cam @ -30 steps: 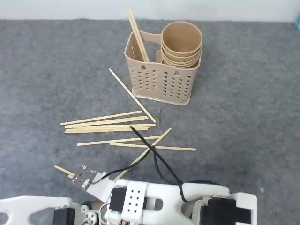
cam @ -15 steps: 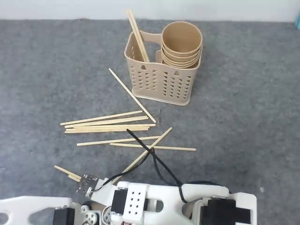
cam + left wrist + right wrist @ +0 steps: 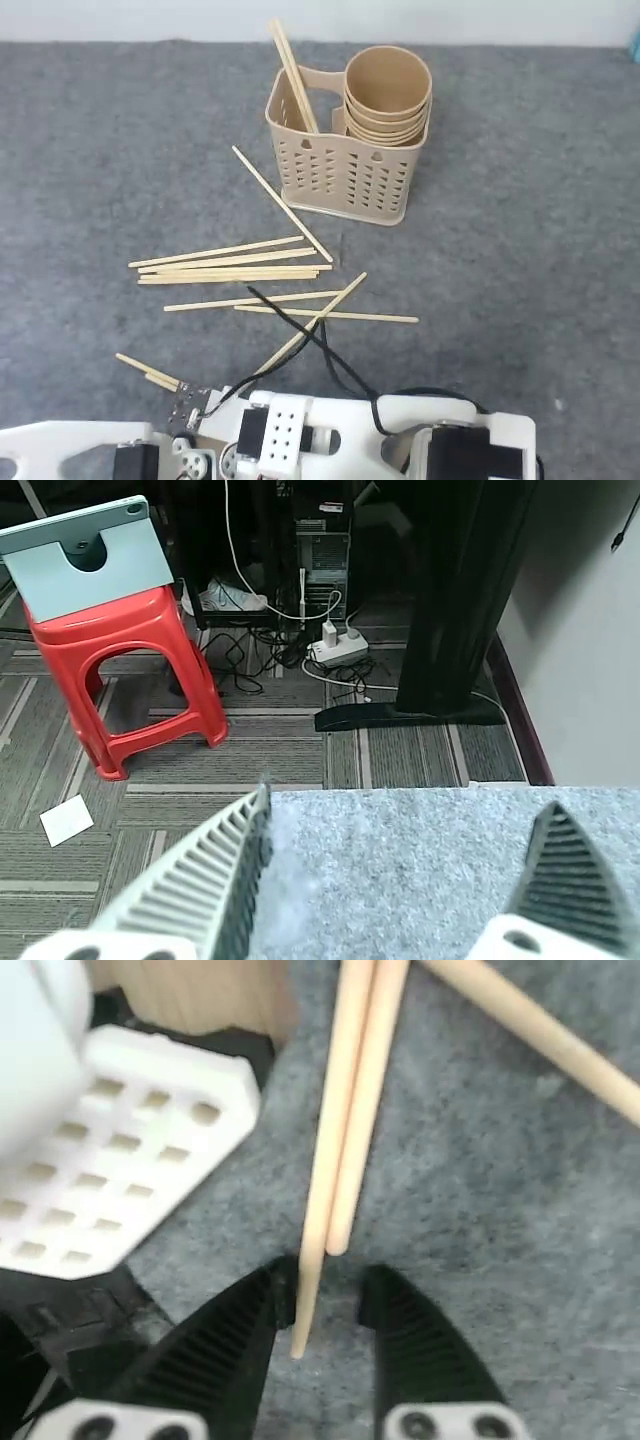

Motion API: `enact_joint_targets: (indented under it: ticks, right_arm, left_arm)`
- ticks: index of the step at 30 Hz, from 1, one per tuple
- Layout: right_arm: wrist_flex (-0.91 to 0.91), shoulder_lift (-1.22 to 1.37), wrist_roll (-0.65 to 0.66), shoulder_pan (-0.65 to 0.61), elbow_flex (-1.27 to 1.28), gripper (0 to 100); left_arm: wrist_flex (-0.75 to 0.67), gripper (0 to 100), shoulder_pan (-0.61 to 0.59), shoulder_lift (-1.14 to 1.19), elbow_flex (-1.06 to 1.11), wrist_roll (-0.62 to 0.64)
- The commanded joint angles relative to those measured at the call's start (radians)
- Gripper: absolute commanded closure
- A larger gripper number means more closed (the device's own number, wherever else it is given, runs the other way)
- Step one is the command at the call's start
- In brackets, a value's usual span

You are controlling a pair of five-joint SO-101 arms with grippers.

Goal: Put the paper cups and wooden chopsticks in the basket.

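Broadly, a grey mat covers the table, and the white arms sit folded low at its near edge. Toward the far side stands the basket, upright, with two compartments. A stack of cups fills one compartment; two chopsticks lean in the other, their tops above the rim.

The rest of the sticks lie loose on the mat between basket and arms. One long stick runs diagonally just beside the basket's front corner. A bundle lies nearly level in the middle, and a few crossed sticks lie just nearer the arms. A pair lies apart, close to the arms.

The right gripper is low over the mat, its jaws a narrow gap apart with the end of one stick of that pair between them, not clamped. The left gripper is spread wide and holds nothing, above the mat's edge.
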Motion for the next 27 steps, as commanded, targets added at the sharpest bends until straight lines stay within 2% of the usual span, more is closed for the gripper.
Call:
enact_joint_targets:
  ticks: [1,4,8,14,18,20,23,27]
  right_arm:
    - [-0.024,0.036,0.031,-0.022,-0.032,98.3]
    - [-0.016,0.013,0.035,-0.019,-0.032,99.0]
    - [0.088,-0.084,0.037,0.013,-0.046,99.1]
    - [0.278,-0.406,0.038,0.150,-0.129,99.1]
    - [0.309,-0.676,0.038,0.272,-0.169,99.1]
    - [0.262,-0.809,0.037,0.351,-0.181,99.1]
    - [0.097,-0.972,0.029,0.487,-0.164,99.1]
    - [-0.289,-1.075,0.029,0.645,-0.020,99.1]
  left_arm:
    - [-0.026,62,-0.011,-0.020,-0.047,0.009]
    - [-0.026,62,-0.011,-0.020,-0.047,0.009]
    - [-0.021,62,-0.011,-0.020,-0.044,0.009]
    - [0.000,62,-0.003,-0.025,-0.048,0.009]
    - [0.048,62,0.012,-0.029,-0.048,0.006]
    - [0.087,62,0.023,-0.029,-0.048,0.005]
    - [0.157,62,0.051,-0.029,-0.048,0.003]
    - [0.210,62,0.078,-0.029,-0.048,0.003]
